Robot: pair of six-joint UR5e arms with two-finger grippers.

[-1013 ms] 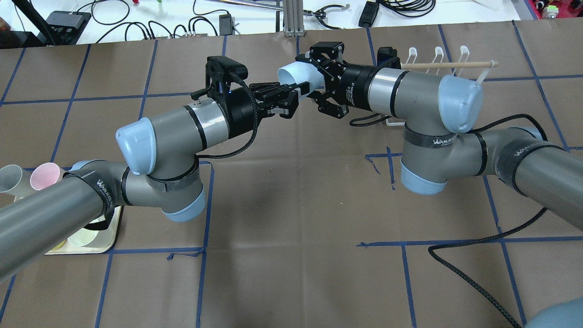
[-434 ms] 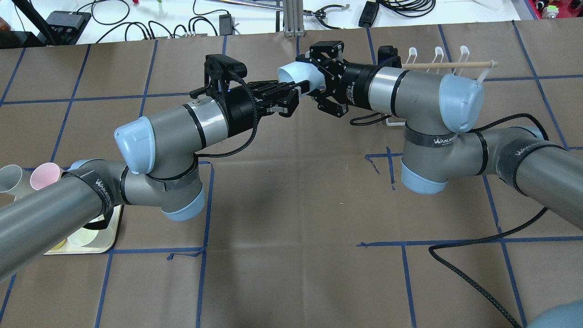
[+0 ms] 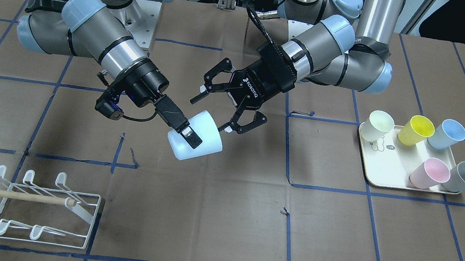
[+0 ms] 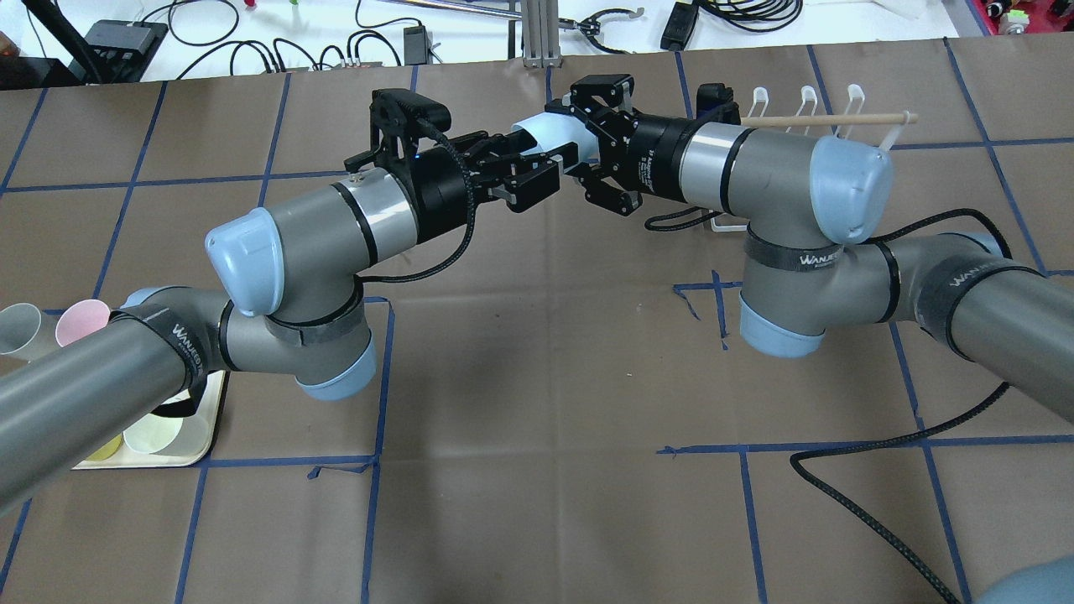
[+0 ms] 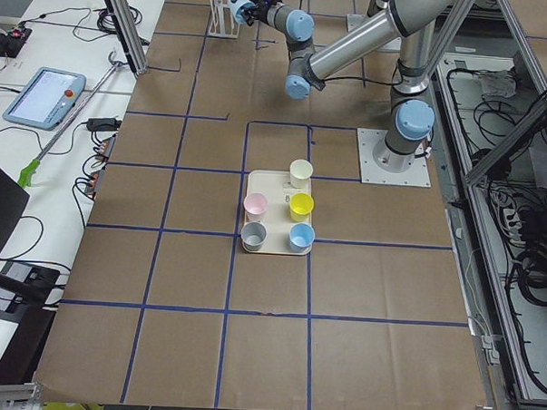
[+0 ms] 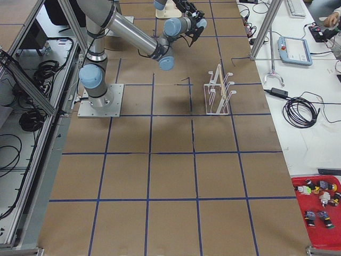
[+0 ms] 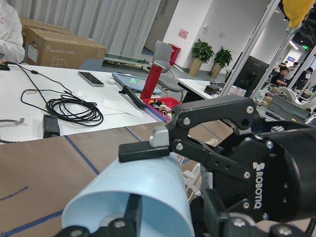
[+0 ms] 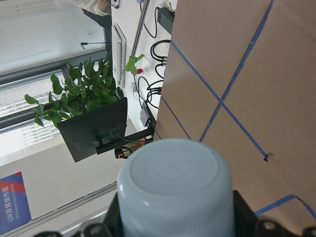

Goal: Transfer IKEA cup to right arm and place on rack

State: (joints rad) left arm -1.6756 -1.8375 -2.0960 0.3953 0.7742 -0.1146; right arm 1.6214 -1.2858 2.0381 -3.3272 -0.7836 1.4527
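The pale blue IKEA cup hangs on its side above the table's middle, between both grippers. The right arm's gripper is shut on it from the base end. One finger lies along the cup's top and the other is hidden under it. The left gripper is open, its fingers spread at the cup's mouth. From overhead the cup sits between the left gripper and the right gripper. The white wire rack with its wooden dowel stands empty by the right arm's side, also in the overhead view.
A cream tray on the left arm's side holds several cups: cream, yellow, blue, pink and grey. A black cable trails over the table under the right arm. Brown paper with blue tape lines covers the table.
The left gripper's fingers have spread apart at the cup's mouth, and the left wrist has shifted slightly up and back. The right gripper and the cup have stayed in place.
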